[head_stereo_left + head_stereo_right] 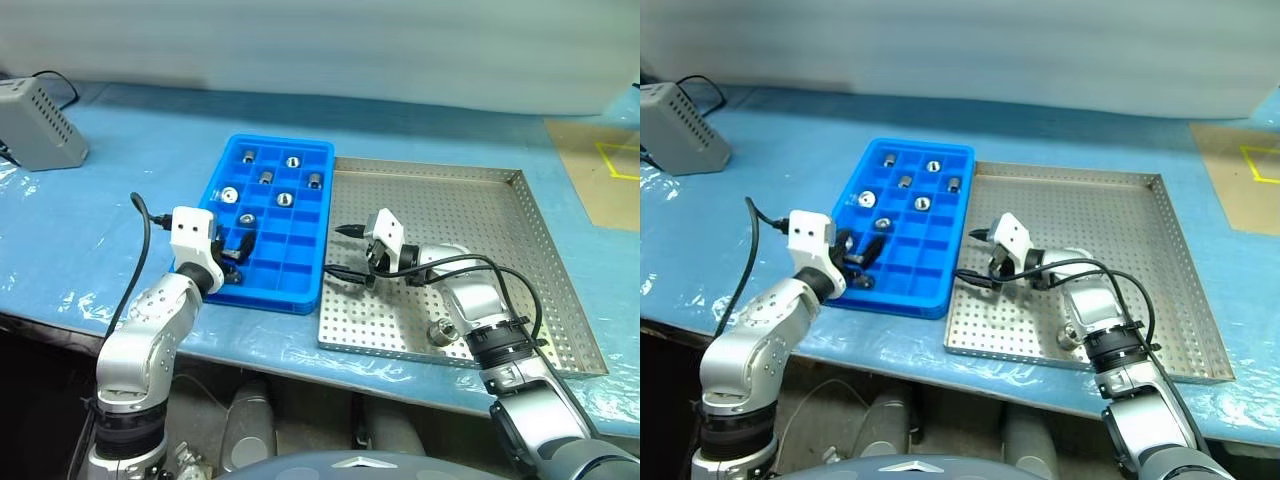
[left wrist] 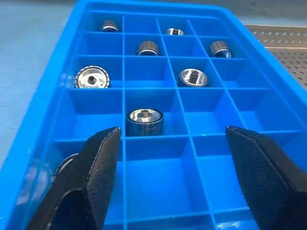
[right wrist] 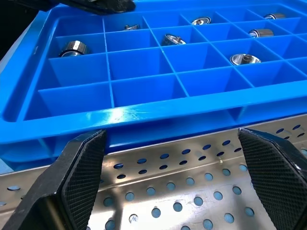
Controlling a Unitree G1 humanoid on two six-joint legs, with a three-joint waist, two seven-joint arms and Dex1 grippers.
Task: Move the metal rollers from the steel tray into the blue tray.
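The blue tray [image 1: 281, 141] lies left of the steel tray [image 1: 470, 225], their sides touching. Several metal rollers rest in its compartments, among them one [image 2: 144, 120] just ahead of my left gripper and one [image 2: 64, 165] half hidden behind its finger. My left gripper [image 1: 237, 257] hovers over the tray's near-left cells, open with nothing between its fingers [image 2: 100, 158]. One roller [image 1: 437, 331] lies on the steel tray's near part. Low over the steel tray's left side, my right gripper [image 1: 350, 250] faces the blue tray's wall, open and empty.
A grey box [image 1: 35, 125] with a cable stands at the back left on the blue table cover [image 1: 130, 190]. A brown sheet [image 1: 600, 170] with yellow tape lies at the far right. The table's front edge runs just below both trays.
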